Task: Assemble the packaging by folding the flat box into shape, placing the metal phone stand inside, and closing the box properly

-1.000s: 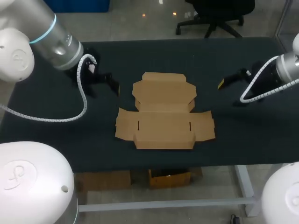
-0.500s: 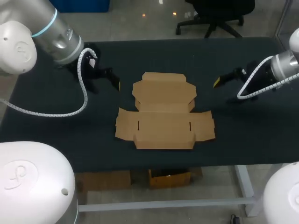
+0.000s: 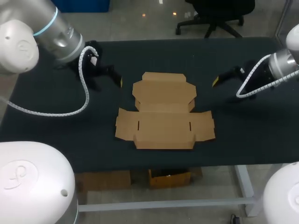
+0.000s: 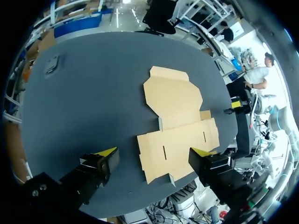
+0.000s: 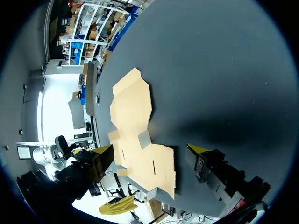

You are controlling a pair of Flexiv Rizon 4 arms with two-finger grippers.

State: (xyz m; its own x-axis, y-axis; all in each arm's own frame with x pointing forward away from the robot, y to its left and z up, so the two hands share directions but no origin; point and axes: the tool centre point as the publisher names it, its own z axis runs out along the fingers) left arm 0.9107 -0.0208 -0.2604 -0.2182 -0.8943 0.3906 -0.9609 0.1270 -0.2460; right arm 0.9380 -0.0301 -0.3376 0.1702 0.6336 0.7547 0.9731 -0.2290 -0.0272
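Observation:
The flat brown cardboard box (image 3: 163, 112) lies unfolded on the black table (image 3: 56, 121), its flaps spread out. My left gripper (image 3: 114, 75) hovers open just off the box's far left corner, nothing between its fingers. My right gripper (image 3: 224, 76) hovers open off the far right corner, also holding nothing. In the left wrist view the box (image 4: 175, 121) lies ahead of and below the open gripper (image 4: 154, 152), with my right gripper (image 4: 236, 103) beyond it. In the right wrist view the box (image 5: 135, 130) lies ahead of the open gripper (image 5: 149, 149). A small grey object (image 4: 51, 64), possibly the stand, lies near a far table corner.
The table's front edge (image 3: 168, 164) runs a short way below the box. Bare black tabletop surrounds the box on all sides.
Both grippers have drifted a little toward the far end of the box, the left one rightward and the right one leftward. The box has not moved.

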